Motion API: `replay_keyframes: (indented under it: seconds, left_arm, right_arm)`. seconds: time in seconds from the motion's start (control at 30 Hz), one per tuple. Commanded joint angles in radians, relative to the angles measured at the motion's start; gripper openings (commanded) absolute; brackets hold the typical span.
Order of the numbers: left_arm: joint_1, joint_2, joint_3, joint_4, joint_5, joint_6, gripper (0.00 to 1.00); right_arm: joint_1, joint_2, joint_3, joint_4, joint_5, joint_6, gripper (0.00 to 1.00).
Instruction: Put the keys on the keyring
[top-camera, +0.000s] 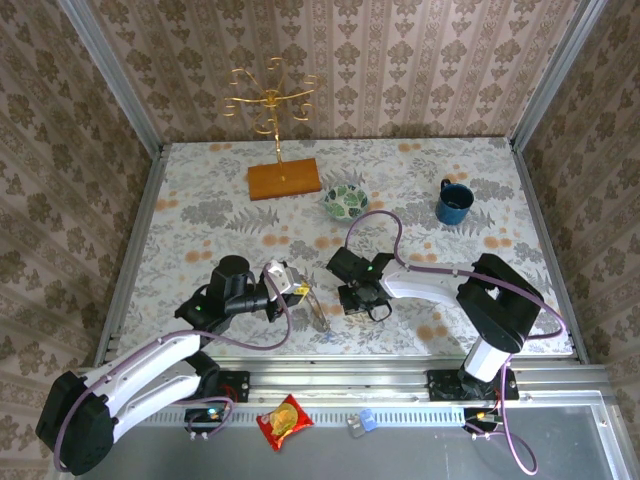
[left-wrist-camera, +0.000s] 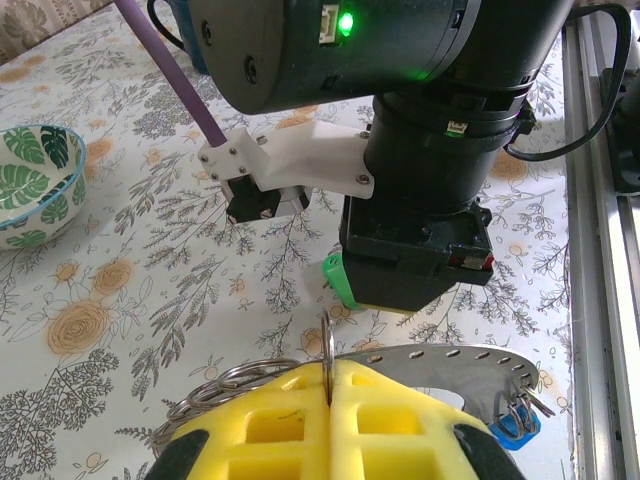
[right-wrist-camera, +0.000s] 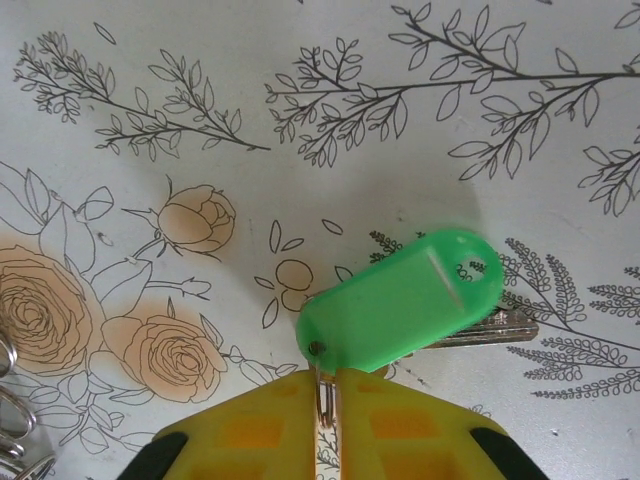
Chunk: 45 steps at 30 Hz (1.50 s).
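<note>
Blocking L gripper: R arm

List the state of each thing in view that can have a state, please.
left gripper: shut on the keyring.
right gripper: closing on the green key's small ring.
keyring: clamped in the left gripper.
green key: flat side up, its small ring between the right fingers, not yet gripped.
blue key: at the keyring's end among small wire loops; whether attached, cannot tell.
bowl: upright, empty.
mug: upright; contents cannot tell.
</note>
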Motion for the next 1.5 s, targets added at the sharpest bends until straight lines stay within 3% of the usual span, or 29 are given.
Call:
replay_keyframes:
  seconds: [0.0,0.2,0.33,0.53,0.7,0.9,1.13,1.47]
  left_arm:
    - [-0.006,-0.014,0.020,-0.001,0.002,-0.013,0.00]
    - [-0.007,-0.015,0.022,-0.008,0.001,-0.011,0.00]
    - [-0.006,-0.021,0.022,-0.013,-0.001,-0.010,0.00]
    - [-0.004,-0.024,0.022,-0.007,0.000,-0.012,0.00]
    - [-0.006,-0.025,0.020,0.007,-0.003,-0.024,0.00]
    - [-0.006,-0.029,0.016,0.014,-0.005,-0.051,0.00]
    - [-0.007,-0.032,0.017,0.016,-0.001,-0.070,0.00]
    - [-0.008,-0.012,0.022,0.037,0.004,-0.096,0.00]
  right_arm:
    - [0.010,0.013,0.028,-0.019,0.027,0.001,0.11]
    - [0.012,-0.011,0.029,-0.019,0.035,0.000,0.01]
    - [0.012,-0.086,0.016,-0.036,0.065,-0.020,0.00]
    - [0.011,-0.283,-0.046,-0.045,0.081,-0.217,0.00]
    - [0.007,-0.469,-0.118,0.032,-0.051,-0.479,0.00]
    - [0.007,-0.557,-0.160,0.140,-0.276,-0.707,0.00]
    - [-0.050,-0.527,-0.157,0.250,-0.515,-0.780,0.00]
    - [-0.065,-0.399,-0.069,0.269,-0.555,-0.818,0.00]
